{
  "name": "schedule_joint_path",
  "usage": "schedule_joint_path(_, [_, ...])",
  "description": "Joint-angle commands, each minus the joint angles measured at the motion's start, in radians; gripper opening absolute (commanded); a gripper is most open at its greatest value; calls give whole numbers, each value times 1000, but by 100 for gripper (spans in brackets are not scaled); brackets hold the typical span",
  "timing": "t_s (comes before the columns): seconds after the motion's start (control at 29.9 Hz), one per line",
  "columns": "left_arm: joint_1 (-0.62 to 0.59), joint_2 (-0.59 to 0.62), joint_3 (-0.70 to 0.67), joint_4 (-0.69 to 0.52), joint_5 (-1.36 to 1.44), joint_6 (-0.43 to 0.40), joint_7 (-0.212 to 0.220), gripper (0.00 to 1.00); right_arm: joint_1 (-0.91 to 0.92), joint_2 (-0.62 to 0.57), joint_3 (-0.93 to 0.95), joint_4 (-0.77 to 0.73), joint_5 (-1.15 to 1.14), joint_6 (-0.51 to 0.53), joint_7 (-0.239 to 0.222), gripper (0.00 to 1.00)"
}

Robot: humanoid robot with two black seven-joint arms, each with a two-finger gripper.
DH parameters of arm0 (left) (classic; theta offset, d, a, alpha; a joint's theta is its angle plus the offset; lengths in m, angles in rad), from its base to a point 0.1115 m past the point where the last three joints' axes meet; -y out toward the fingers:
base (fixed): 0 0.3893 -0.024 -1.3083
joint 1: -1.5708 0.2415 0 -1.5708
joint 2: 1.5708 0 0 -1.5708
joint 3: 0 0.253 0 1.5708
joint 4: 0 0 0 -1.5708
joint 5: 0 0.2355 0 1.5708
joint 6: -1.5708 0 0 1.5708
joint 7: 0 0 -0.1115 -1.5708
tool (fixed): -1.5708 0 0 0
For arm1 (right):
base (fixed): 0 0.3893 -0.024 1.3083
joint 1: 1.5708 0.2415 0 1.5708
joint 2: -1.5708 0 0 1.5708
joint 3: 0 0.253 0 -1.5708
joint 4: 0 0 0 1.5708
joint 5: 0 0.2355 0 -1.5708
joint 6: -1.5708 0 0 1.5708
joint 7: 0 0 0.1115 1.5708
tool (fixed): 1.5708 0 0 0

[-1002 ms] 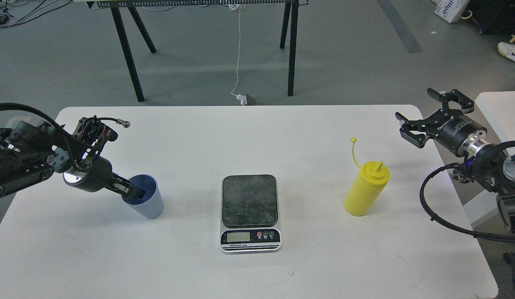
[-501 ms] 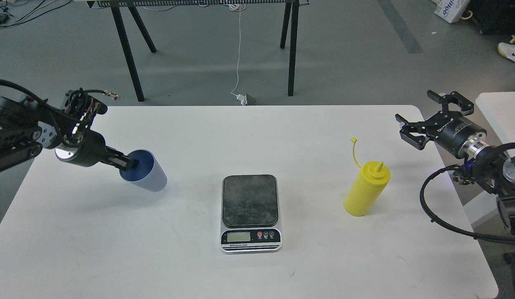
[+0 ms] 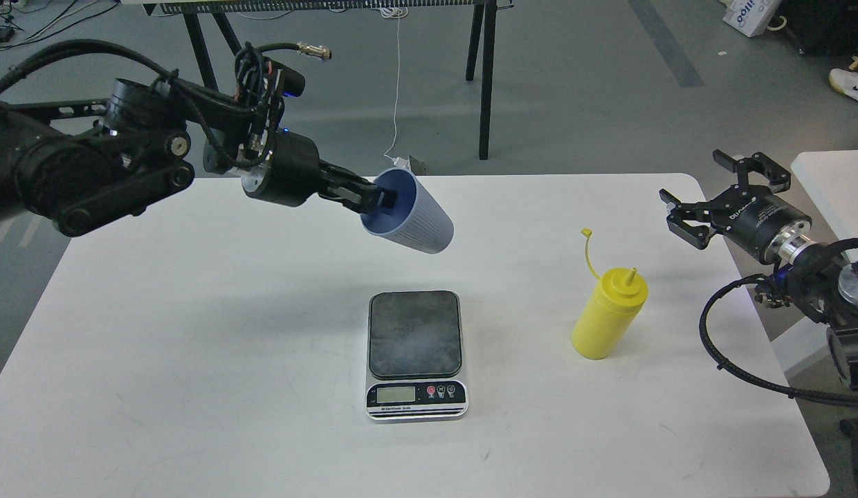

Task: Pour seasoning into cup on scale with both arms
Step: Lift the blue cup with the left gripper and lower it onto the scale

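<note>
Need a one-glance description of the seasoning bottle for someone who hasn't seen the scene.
Start at the white table and find the flat kitchen scale with the dark top plate near its middle. To its right, toward the robot's open right claw, stands the yellow plastic squeeze bottle. It is the only yellow thing there, with a pointed nozzle and a thin cap strap sticking up.

Two black arms of thick cylindrical links, silver joint rings, looped black cables, exposed wiring bundle and metal plug on left arm, white lettering on right arm, black claw-like jaws
</note>
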Motion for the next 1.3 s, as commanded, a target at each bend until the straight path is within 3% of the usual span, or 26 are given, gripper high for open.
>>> schedule_joint_path(0.0, [47, -52, -1, 5, 97, 0, 0, 0, 0, 0, -1, 0, 0, 0, 0, 97])
schedule_joint_path(0.8, [145, -72, 1, 38, 188, 0, 0, 2, -15, 0, -1, 0, 0, 0, 0, 97])
schedule_joint_path(1.27, [179, -68, -9, 51, 179, 0, 0, 29, -24, 0, 0, 0, 0, 0, 0, 97])
